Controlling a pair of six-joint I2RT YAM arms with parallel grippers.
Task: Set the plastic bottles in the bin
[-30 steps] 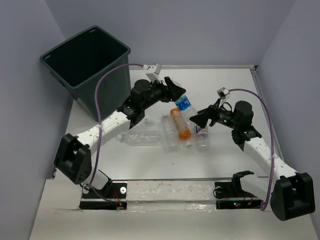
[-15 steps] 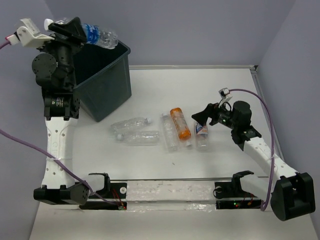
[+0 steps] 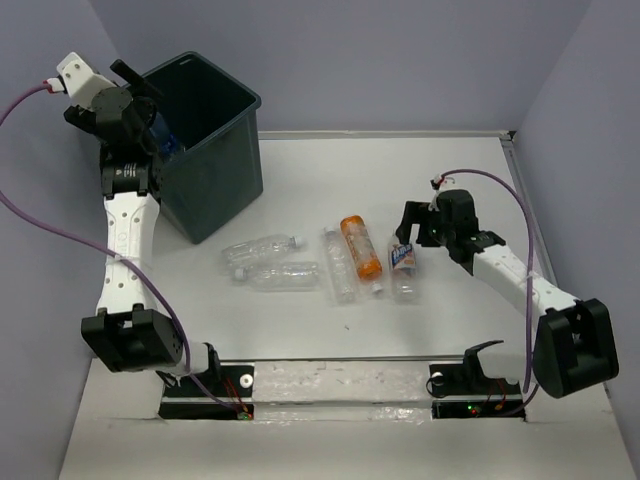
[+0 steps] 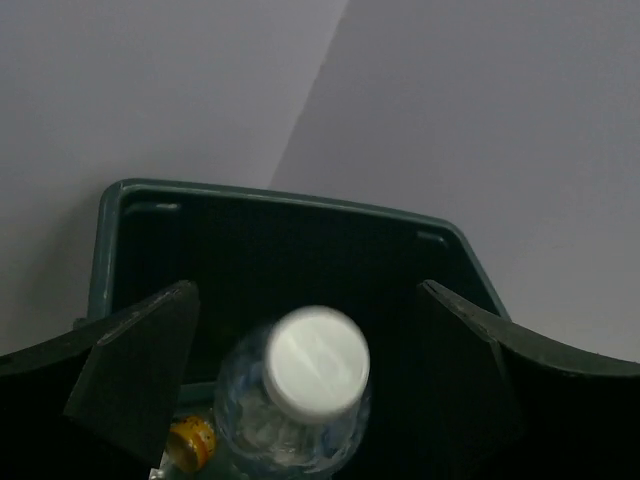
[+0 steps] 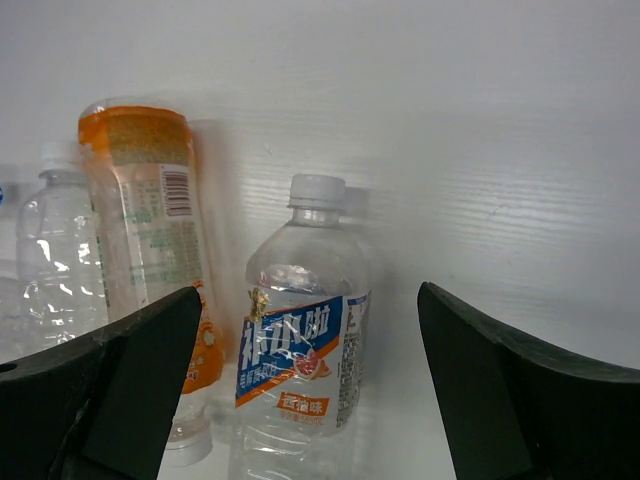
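Bottle (image 4: 310, 385), held above bin (image 4: 280, 195) half a second ago, is now released into it by wide-open left gripper (image 4: 305, 292), so one more is binned; right gripper (image 5: 307, 292) is spread open over labelled bottle (image 5: 300, 355).

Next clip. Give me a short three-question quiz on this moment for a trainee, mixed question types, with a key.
1. True or false: the left gripper is open above the bin.
2. Which bottle lies between the fingers of the right gripper in the right wrist view? A) orange bottle B) blue-labelled bottle C) yellow-capped bottle
3. Fill in: the cap of the bottle below the left gripper is ____.
Key: 1 true; 2 B; 3 white.
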